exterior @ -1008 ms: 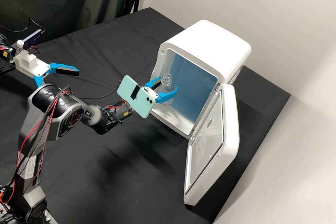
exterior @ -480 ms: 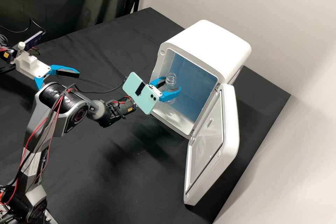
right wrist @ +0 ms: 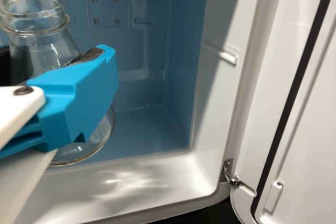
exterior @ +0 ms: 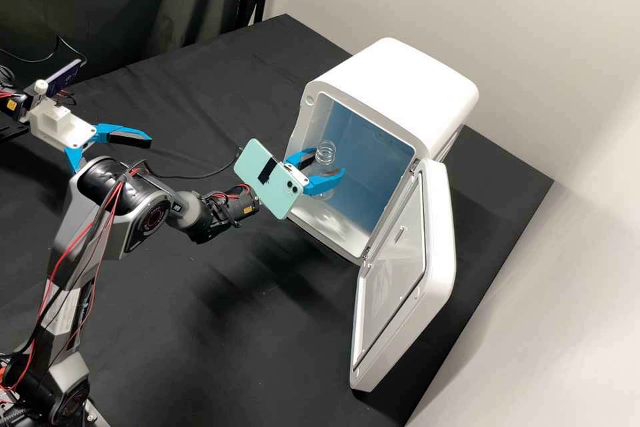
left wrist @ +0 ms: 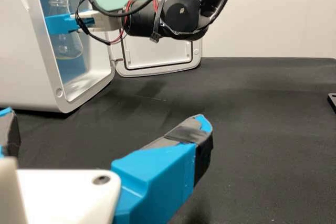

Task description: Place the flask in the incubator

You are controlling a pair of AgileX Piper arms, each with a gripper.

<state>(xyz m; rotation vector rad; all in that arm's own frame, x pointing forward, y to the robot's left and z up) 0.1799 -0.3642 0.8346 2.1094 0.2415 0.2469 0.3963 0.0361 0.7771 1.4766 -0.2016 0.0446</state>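
The clear glass flask (exterior: 325,150) is upright inside the white incubator (exterior: 400,80), against its blue lining. My right gripper (exterior: 319,170) is shut on the flask's body, reaching in through the open front. In the right wrist view a blue finger (right wrist: 79,93) crosses the flask (right wrist: 37,19) just above its wide base, which is close to the chamber floor; I cannot tell whether it touches. The left wrist view shows the flask (left wrist: 60,3) inside the incubator (left wrist: 31,51). My left gripper (exterior: 110,150) is open at the far left of the bench with nothing in it.
The incubator door (exterior: 407,260) hangs open to the right of the chamber, hinged at the front corner (right wrist: 231,177). A mint-green phone (exterior: 270,178) is strapped to the right wrist. The black bench (exterior: 220,320) lies bare in front of the incubator. A dark curtain hangs behind.
My right gripper has carried the flask deeper into the incubator over the past second, then almost stopped. The left gripper has barely shifted.
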